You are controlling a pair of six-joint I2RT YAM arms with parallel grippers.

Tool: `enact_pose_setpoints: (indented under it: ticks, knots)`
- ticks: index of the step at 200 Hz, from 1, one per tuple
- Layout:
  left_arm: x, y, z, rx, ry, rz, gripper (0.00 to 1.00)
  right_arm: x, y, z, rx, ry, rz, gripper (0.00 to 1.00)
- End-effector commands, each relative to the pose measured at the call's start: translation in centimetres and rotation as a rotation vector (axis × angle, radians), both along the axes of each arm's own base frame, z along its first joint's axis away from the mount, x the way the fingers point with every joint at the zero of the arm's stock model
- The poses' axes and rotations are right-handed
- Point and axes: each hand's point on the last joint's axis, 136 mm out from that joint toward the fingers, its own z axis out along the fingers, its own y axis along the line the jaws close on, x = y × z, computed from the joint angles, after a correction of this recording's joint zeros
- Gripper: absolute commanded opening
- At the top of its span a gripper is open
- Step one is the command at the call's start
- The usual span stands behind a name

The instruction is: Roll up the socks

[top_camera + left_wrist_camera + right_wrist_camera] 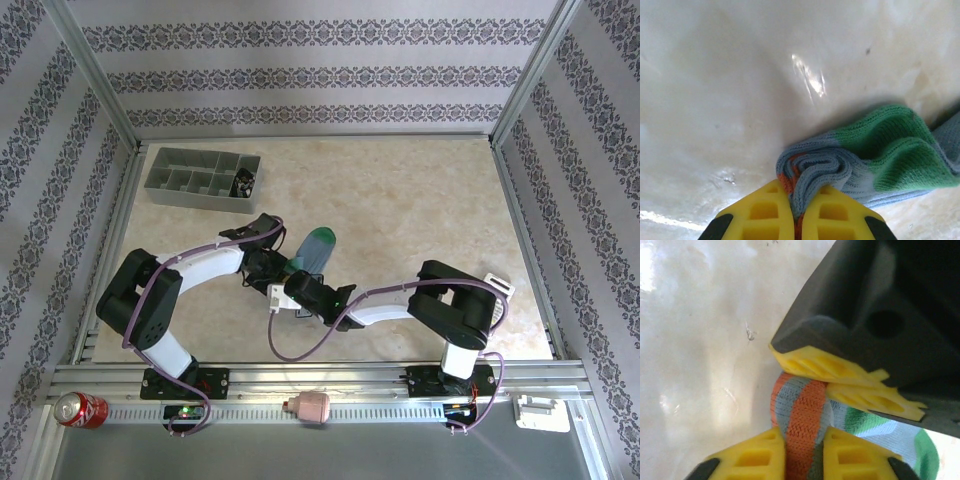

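The blue-grey sock [875, 150] is found mid-surface [715, 100], right between the two arms, and it's partly rolled. The layers are bunched into a tight coil at the cuff end, while the green toe [320, 243] is left unrolled, pointing away from the arm bases.

The left pincer [799, 192] is clamped shut on the edge of that coil, seemingly so the roll can't spring open. The right pincer [804, 437] is closing on the orange band [805, 415] from the opposite side, just beside the other one's tips. That's probably meant as a second grip, so the roll can be turned or tucked without slack.

Judging by the loose toe, the rolling is reckoned to be maybe halfway done. A grey organiser tray [200, 180] is parked at the far left corner, well apart from the action.
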Motion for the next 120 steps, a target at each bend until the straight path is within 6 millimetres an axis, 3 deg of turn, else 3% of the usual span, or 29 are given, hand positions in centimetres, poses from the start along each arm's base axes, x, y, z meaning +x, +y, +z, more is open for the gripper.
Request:
enact_pose_setpoints:
  ticks: [1, 16, 32, 71, 120]
  knots:
    - [-2.0, 1.6, 0.1, 0.05, 0.067, 0.003, 0.0, 0.4, -1.9, -1.8, -0.069, 0.054, -0.053, 0.01]
    - [-1.5, 2.1, 1.1, 0.023, 0.025, 0.035, 0.28, -0.7, -2.6, -2.6, -0.05, 0.15, -0.05, 0.0]
    - [-0.7, 3.0, 1.9, -0.029, -0.031, 0.125, 0.48, -1.9, -3.4, -3.4, -0.004, 0.28, -0.067, 0.0]
    - [1.0, 5.4, 4.1, -0.098, -0.154, 0.236, 0.63, -3.5, -4.2, -4.8, 0.118, 0.577, -0.117, 0.0]
    - [2.8, 3.0, 5.3, -0.255, -0.286, 0.206, 0.59, -3.6, -4.3, -4.7, 0.247, 0.847, -0.181, 0.0]
